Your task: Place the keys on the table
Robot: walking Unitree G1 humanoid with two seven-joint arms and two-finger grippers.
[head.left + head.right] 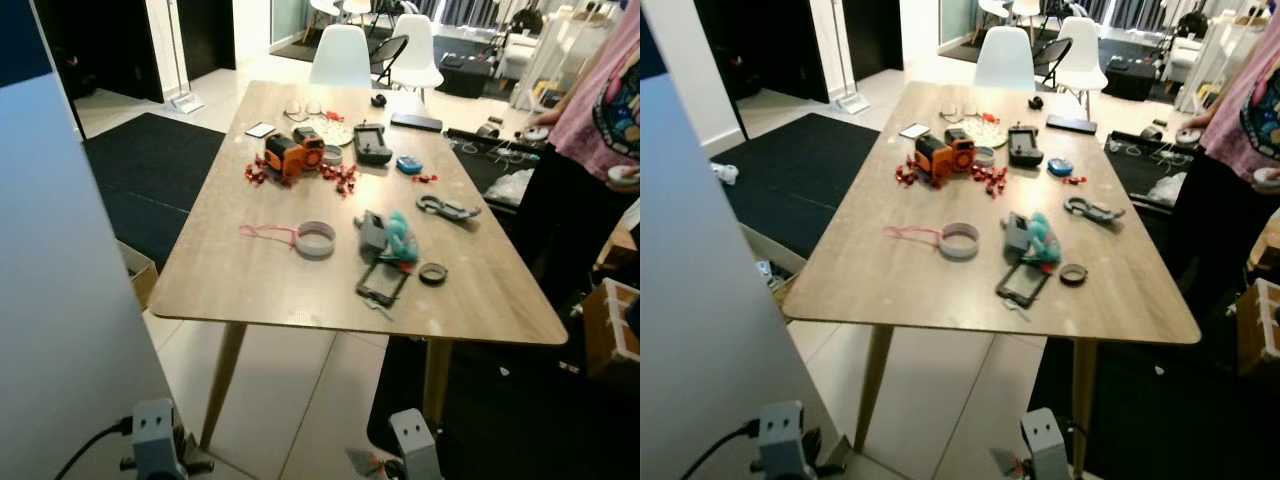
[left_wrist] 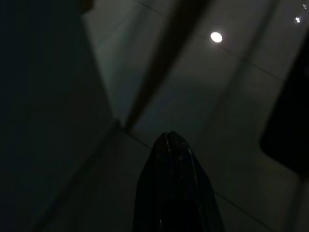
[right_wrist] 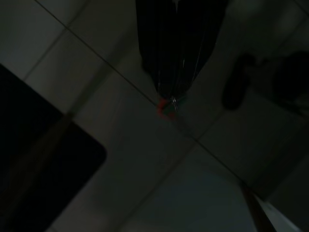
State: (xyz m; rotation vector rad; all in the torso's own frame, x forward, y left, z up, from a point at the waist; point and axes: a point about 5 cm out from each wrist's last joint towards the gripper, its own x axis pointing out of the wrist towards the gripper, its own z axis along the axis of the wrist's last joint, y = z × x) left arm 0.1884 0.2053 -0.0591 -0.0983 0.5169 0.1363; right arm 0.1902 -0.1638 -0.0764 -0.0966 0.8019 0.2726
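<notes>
The keys (image 3: 166, 107) hang from the tips of my right hand (image 3: 169, 94), a small red and green glint pinched where the two black fingers come together. They are too small and dim for me to tell a long axis or which way they point. In the left eye view I see the same red bit low beside my right hand (image 1: 380, 463), down below the table's near edge and over the pale tile floor (image 1: 290, 390).

My left hand (image 2: 170, 140) hangs idle over the floor too, its fingers pressed together on nothing.

The wooden table (image 1: 230, 270) stands right ahead, its long side running away from me. On it lie a grey ring (image 1: 314, 241) with a pink cord, a dark phone-like slab (image 1: 382, 280), a teal bundle (image 1: 402, 236), a small dark ring (image 1: 433, 272), and farther back an orange device (image 1: 292, 153). A person in a pink shirt (image 1: 605, 95) stands at the table's right side.
</notes>
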